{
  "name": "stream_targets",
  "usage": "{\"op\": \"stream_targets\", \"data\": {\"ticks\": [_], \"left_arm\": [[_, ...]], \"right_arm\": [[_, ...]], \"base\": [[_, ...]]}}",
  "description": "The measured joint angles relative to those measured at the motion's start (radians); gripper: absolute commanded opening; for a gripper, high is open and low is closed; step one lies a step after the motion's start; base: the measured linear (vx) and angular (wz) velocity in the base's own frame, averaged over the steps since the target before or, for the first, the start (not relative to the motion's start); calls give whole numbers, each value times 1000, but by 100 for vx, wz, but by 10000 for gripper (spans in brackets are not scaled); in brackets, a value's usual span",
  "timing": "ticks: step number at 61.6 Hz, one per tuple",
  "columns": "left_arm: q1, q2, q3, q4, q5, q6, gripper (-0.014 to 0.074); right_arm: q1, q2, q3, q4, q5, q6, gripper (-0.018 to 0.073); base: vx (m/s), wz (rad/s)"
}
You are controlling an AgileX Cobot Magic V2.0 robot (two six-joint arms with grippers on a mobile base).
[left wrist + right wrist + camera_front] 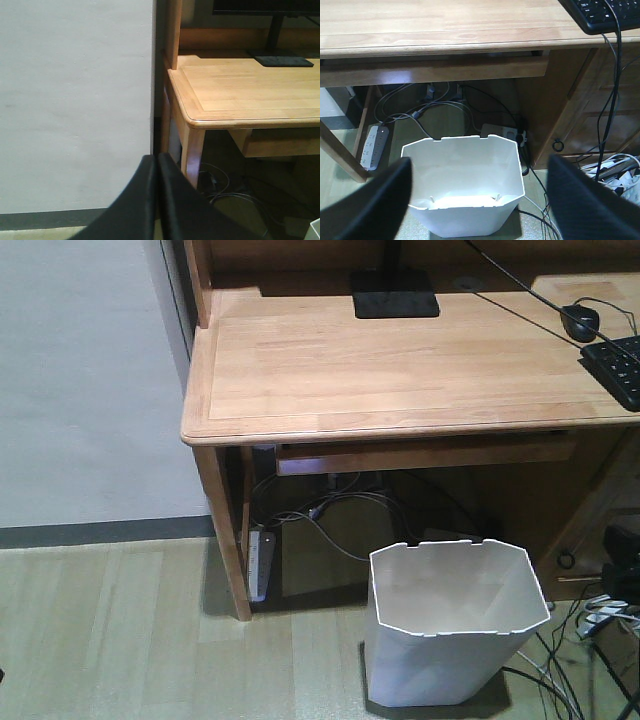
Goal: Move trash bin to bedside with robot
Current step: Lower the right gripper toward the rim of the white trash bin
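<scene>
**White trash bin (465,210) framed by the wide-spread right pincer (480,167) at a desk**

The right pincer is shown spread wide and empty, with a dark, blurred finger (370,205) at each side of its view. The trash bin is set upright on the floor just below and ahead of it. It is centred in the gap and touched by neither finger.

The bin looks thin-walled and empty, so it is judged light, smooth and easily bowed if squeezed. The near rim wall is judged the best hold, with one finger inside and one outside. A spot close to an angled corner is preferred, where the fold stiffens the plastic.

Beyond the bin, a white power strip (502,132) and looped cables (435,112) are seen in the desk's knee space. A second power strip (372,147) is propped by the desk leg to the pincer's left. To its right, a tangle of floor cables (615,170) is judged a snagging risk. The wooden desk (445,25) edge, with a keyboard (605,12) on top, is seen above and beyond the bin, so a high lift is limited.

The left pincer (156,162) is shown pressed closed on nothing and aimed at a pale wall (75,100). The desk corner lies to its right. No bed is seen in any view.
</scene>
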Motion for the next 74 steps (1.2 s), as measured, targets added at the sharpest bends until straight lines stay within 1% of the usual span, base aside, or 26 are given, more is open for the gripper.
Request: {"op": "stream_targets", "data": {"ticks": [12,22,31,37,41,47,55,60,67,74], "left_arm": [[0,0,0,0,0,0,-6],[0,0,0,0,0,0,-6],[0,0,0,0,0,0,-6],[0,0,0,0,0,0,-6],[0,0,0,0,0,0,-6],[0,0,0,0,0,0,-6],[0,0,0,0,0,0,-6],[0,0,0,0,0,0,-6],[0,0,0,0,0,0,-6],[0,0,0,0,0,0,-6]], "right_arm": [[0,2,-5,14,12,8,570],[0,62,-82,26,108,11,551],[-4,194,-195,25,182,11,552],[-27,314,-250,27,207,2,552],[-56,386,-282,31,212,-9,552],[-113,513,-323,63,220,-63,552],[-168,683,-371,157,222,-173,552],[-195,795,-403,197,220,-232,552],[-239,939,-444,209,190,-271,552],[-279,1076,-484,209,125,-303,552]], "base": [[0,0],[0,0],[0,0],[0,0],[0,0],[0,0],[0,0],[0,0],[0,0],[0,0]]}}
